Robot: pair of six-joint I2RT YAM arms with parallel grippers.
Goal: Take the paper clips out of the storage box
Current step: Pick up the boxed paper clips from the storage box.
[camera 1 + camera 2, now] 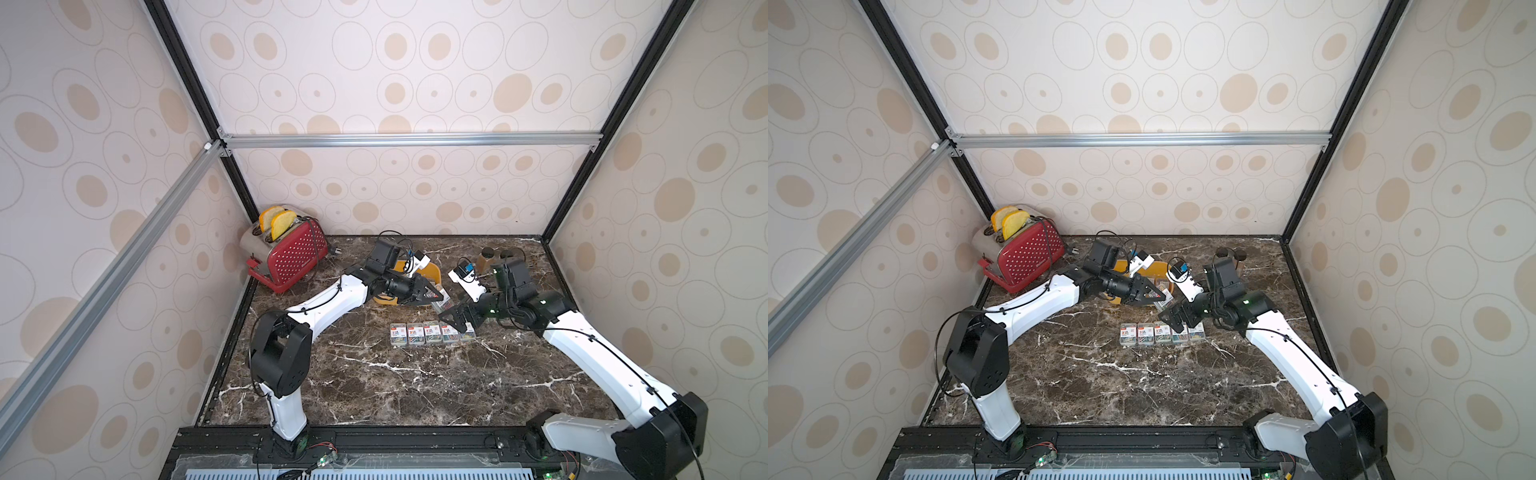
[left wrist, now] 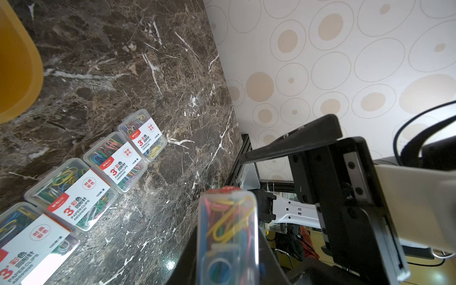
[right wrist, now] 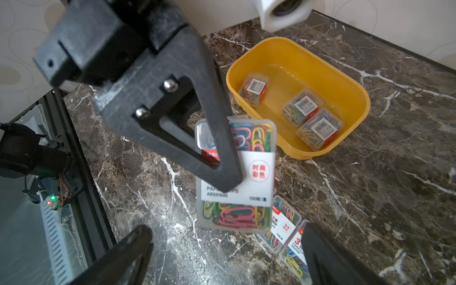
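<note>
Right wrist view is showing the left hand [image 3: 223,172] pinching a small clear plastic rectangular box of multicoloured paper clips [image 3: 256,172]. It appears to be gripping across the two broad faces, so the held box is hanging lengthwise from its fingertips, clear of the dark marble bench [image 3: 370,197]. The right hand [image 1: 459,323] is waiting just beside it with its fingers spread wide, gripping nothing. The free end of the held box seems to be pointing into that gap.

Just behind the left hand, the shallow yellow plastic tub [image 3: 291,42] is sitting on the bench. Three more clip boxes [image 3: 302,107] are lying barcode-side up on its floor. Directly under and beside the right hand, a row of clip boxes [image 1: 424,333] is lying label-up, side by side.

Each box is looking light and stiff, with smooth, glossy walls that are probably slippery. The loose clips inside are likely shifting when it tilts. I am judging the safest hold to be near the middle of its length, squeezing gently, since a hard pinch might flex the thin plastic or pop the lid. For those lying flat in the tub, the two long narrow sides are offering the only reachable grip.
</note>
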